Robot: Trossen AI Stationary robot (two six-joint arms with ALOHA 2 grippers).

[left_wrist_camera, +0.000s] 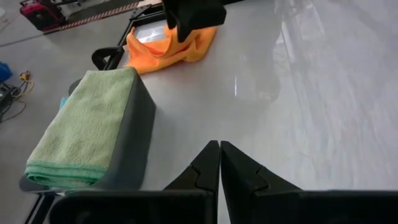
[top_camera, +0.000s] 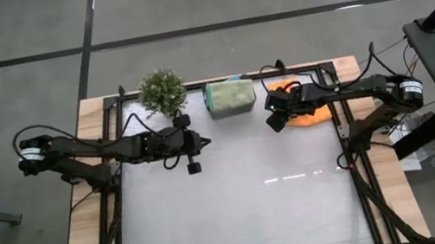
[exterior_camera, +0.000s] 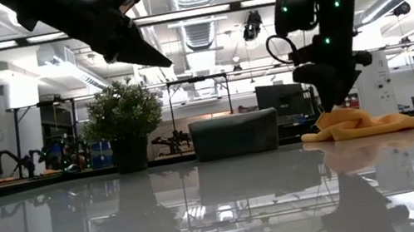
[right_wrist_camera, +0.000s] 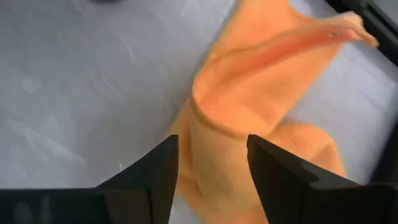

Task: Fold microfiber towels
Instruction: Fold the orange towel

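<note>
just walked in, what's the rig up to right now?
Towel folding. The right gripper is over the crumpled orange towel at the table's far right edge, fingers open with cloth between them, not clamped. The left gripper is shut and empty, raised over the table's middle left. A folded light green towel lies on top of the grey bin at the far edge, beside the potted plant. The orange towel is not folded yet.
</note>
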